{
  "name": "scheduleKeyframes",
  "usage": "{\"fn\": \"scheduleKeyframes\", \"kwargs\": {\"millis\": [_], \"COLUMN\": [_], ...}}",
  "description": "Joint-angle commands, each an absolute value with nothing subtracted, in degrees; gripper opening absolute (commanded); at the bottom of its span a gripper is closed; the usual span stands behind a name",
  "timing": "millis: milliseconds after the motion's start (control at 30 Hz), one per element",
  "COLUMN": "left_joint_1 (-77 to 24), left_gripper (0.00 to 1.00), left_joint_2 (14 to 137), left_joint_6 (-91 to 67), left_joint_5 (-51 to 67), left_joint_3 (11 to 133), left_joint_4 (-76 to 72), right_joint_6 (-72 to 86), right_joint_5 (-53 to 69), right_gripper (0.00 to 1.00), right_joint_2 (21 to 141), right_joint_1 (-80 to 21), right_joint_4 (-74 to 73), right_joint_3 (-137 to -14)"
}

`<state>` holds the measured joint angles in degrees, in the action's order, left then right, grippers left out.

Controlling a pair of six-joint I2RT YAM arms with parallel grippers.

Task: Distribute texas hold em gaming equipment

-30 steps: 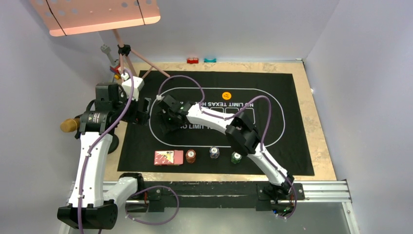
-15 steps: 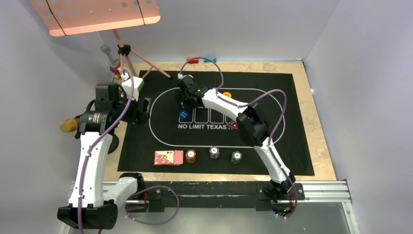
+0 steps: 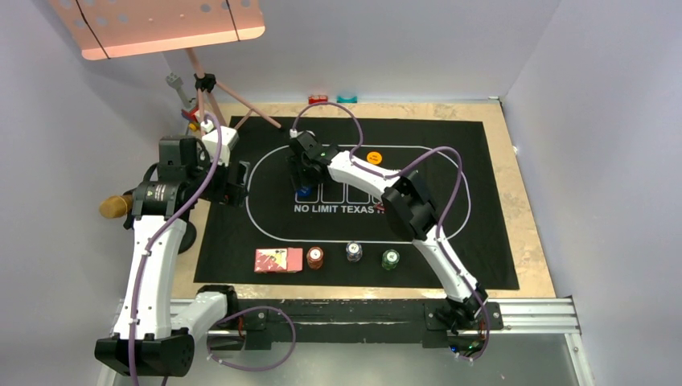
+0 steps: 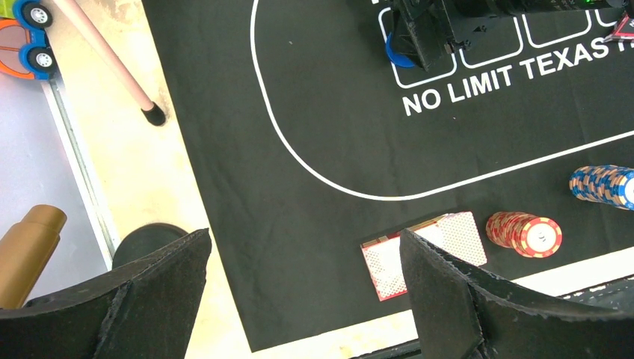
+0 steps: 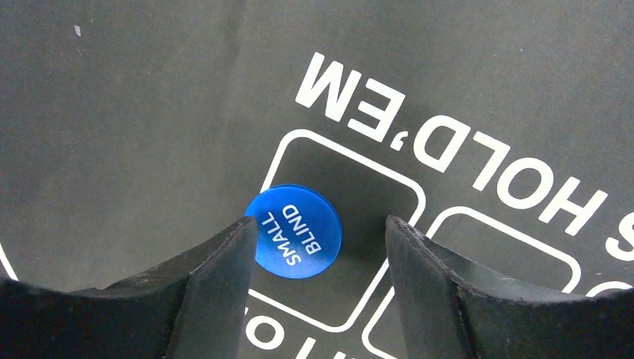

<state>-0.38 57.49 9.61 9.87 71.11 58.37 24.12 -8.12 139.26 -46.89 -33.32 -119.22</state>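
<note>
right wrist view: right gripper (image 5: 314, 243) is seen with jaws parted around the blue button (image 5: 294, 231), marked "small blind". left finger (image 5: 217, 277) is touching or just at the button's edge, the other finger is apart from it. button lies flat on the black mat (image 5: 149, 112), overlapping the corner of the first printed card box; not judged as gripped, whether it is being released or about to be taken cannot be told.

top view: right gripper (image 3: 303, 181) is placed over the leftmost card box, blue button (image 3: 304, 193) just under it. orange button (image 3: 374, 158) is seen near the far line of the oval, red-black marker (image 3: 384, 208) partly hidden by the arm at the end of the lettering. left gripper (image 4: 303, 288) is held wide open and empty, parked above the mat's left edge.

progress, as a judgement: early. card deck (image 3: 277, 260), red-orange chip stack (image 3: 315, 257), blue-orange chip stack (image 3: 354, 252) and green chip stack (image 3: 390, 260) are lined up at the near edge, apparently undealt. only the buttons are out on the oval.

chips look like neat short stacks; the deck is red-backed, squared, one card slightly offset.
</note>
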Motion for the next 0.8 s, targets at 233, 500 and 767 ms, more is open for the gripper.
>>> {"fn": "scheduleKeyframes", "kwargs": {"millis": [233, 500, 767], "left_joint_1": [-0.3, -0.3, -0.3], "left_gripper": [1.0, 1.0, 1.0], "left_joint_2": [57.5, 57.4, 57.6], "left_joint_6": [9.0, 8.9, 8.9], "left_joint_5": [9.9, 9.7, 9.6], "left_joint_3": [73.0, 73.1, 73.1], "left_joint_4": [58.0, 57.9, 57.8], "right_joint_6": [23.5, 27.3, 29.5], "right_joint_5": [-0.4, 7.0, 13.9], "right_gripper": [0.52, 0.42, 0.43], "right_joint_2": [142.2, 140.4, 138.1], "right_joint_1": [-50.4, -52.8, -54.6], "right_joint_4": [-35.1, -34.3, -31.1], "right_joint_3": [-123.8, -122.3, -121.7]}}
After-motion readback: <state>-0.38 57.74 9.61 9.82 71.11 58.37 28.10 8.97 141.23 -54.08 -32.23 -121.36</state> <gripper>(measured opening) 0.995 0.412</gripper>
